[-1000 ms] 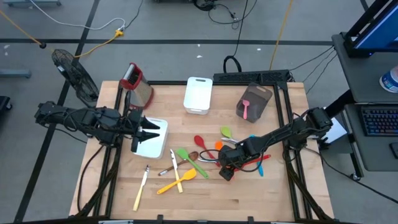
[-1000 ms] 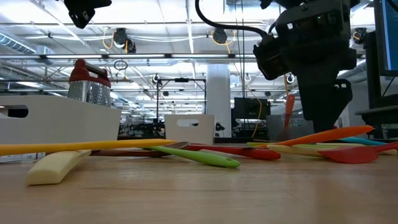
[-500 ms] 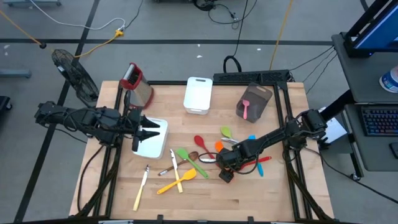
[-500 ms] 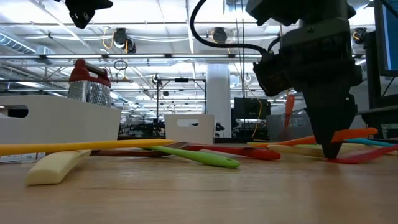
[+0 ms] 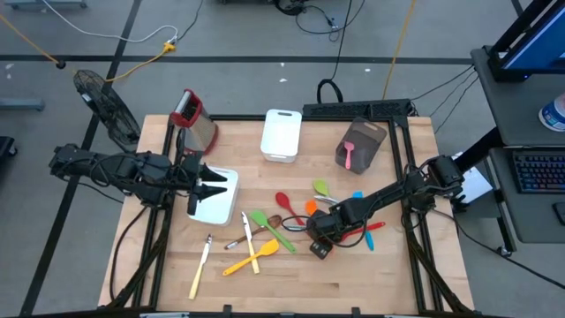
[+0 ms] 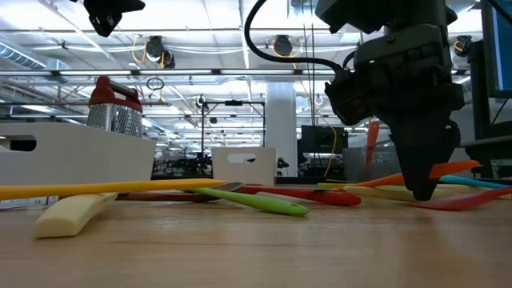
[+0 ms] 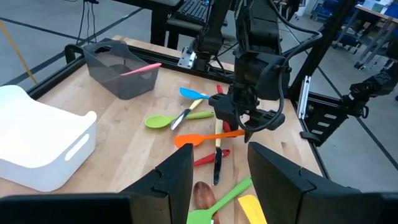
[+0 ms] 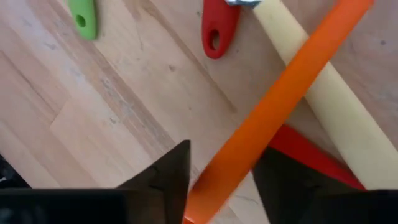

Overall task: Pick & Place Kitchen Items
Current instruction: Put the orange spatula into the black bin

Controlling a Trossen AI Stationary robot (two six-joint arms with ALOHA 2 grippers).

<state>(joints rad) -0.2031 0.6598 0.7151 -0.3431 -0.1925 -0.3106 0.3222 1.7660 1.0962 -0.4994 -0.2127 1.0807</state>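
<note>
Grasp step: right tool (image 5: 320, 248), down on the table (image 5: 291, 278), has its fingers narrowed around the orange spatula (image 8: 273, 118) handle amid the utensil pile. Next, probably lift clear and carry to the grey bin (image 5: 364, 141). Left tool (image 5: 212, 186) waits half-open over the white bin (image 5: 225, 210).

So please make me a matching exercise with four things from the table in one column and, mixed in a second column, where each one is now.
Things:
1. pink spatula
2. orange spatula
3. box grater
4. left tool

Places:
A. above the white bin at the left of the table
B. inside the grey bin
C. between the fingers of the right tool
D. at the table's far left corner

Pairs: 1-B, 2-C, 3-D, 4-A
</note>
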